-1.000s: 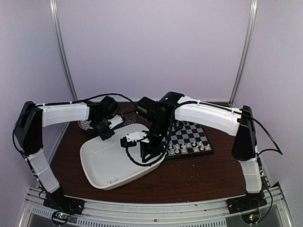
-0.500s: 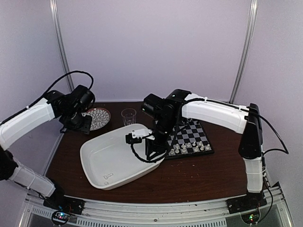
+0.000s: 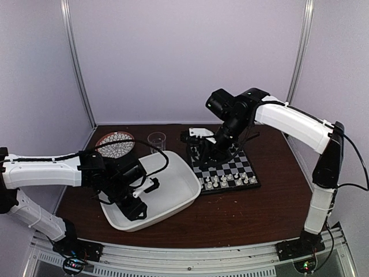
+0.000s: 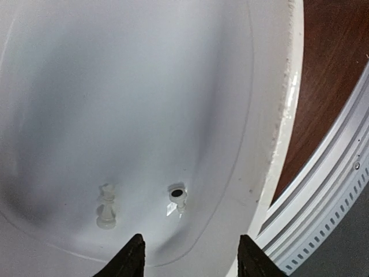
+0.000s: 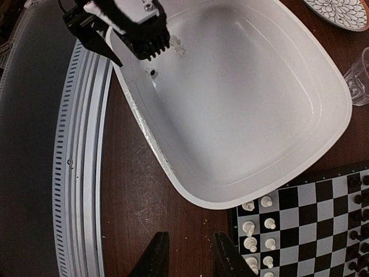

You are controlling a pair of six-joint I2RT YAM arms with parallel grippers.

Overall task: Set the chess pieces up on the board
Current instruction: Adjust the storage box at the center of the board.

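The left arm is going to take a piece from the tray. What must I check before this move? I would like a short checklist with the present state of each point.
1. Left gripper open and empty: ok.
2. Pieces in the tray: ok. The left wrist view shows two, a left piece and a right piece.
3. A piece in line with the gap between the fingers: ok, the right piece.
4. That piece upright: cannot tell.
5. Fingers apart from the tray wall: cannot tell.
6. Right gripper out of the tray: ok, it is open and empty, by the board.
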